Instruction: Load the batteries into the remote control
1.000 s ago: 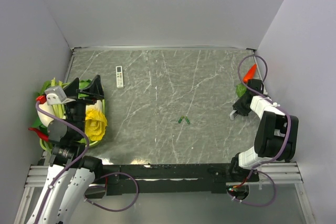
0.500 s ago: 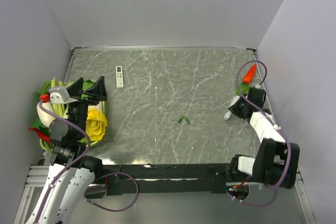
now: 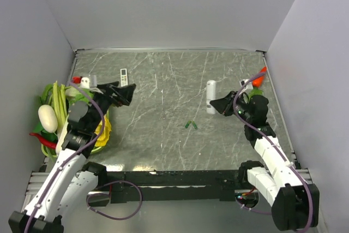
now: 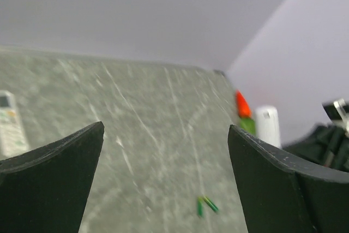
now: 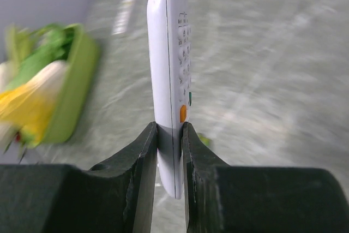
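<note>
The right tool [image 5: 170,135] is pinched tight on the small white oblong plastic remote control [image 5: 168,53]. It grips the lower end edge-on, so most of the body stands proud of the fingers, likely to leave the back reachable. The left tool [image 4: 166,129] gapes fully wide, holding nothing. The two tiny green cylindrical batteries [image 3: 191,124] lie on the grey marbled bench [image 3: 163,145], down-left of the right tool and out ahead of the left tool.

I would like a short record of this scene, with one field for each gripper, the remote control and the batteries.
left gripper: open, holds nothing
right gripper: shut on the remote control
remote control: clamped at one end, held on edge, button side visible
batteries: two, lying together on the table, not yet loaded
</note>
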